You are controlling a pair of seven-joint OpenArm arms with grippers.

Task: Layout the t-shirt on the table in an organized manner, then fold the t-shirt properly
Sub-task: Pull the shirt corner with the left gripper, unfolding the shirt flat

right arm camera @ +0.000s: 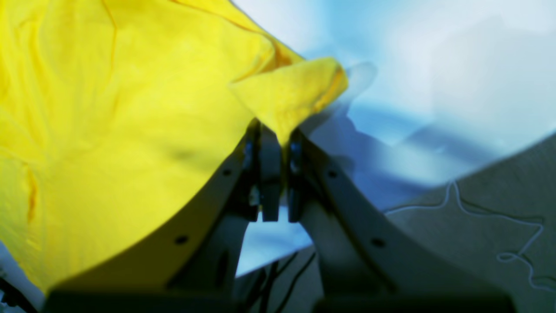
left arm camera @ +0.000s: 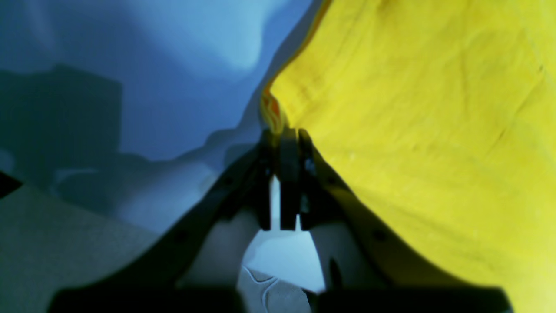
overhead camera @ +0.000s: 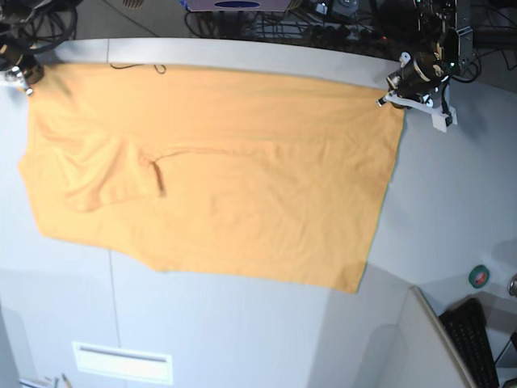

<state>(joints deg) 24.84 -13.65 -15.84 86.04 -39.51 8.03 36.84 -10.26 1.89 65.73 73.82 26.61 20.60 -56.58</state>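
Shirt [overhead camera: 242, 186] spread across the far half of the table [overhead camera: 242, 331], stretched between two held corners along the far edge. Landmark for places: the shirt.

Left gripper [left arm camera: 284, 134]: jaws closed tight, no gap visible, pinching a small bunched fold at the shirt's edge. In the base view this gripper [overhead camera: 388, 95] sits at the shirt's far corner on the picture's right. In its wrist view cloth fans out to the right of the jaws; table [left arm camera: 173, 65] shows to the left.

Right gripper [right arm camera: 276, 130]: jaws closed on a narrow tongue of shirt [right arm camera: 130, 108], with a small flap standing up just beyond the fingertips. In the base view it [overhead camera: 20, 74] is at the opposite far corner, picture's left, partly cut off by the frame edge.

Shirt lie: far edge pulled nearly straight between the corners. Near edge runs slanted, lower toward the left gripper's side. A sleeve is folded over the body toward the right gripper's side, with a short dark crease beside it. Broad shallow wrinkles over the middle.

Table beyond the near edge of the shirt has a white rectangular item on it, and a thin seam line [overhead camera: 111, 315].
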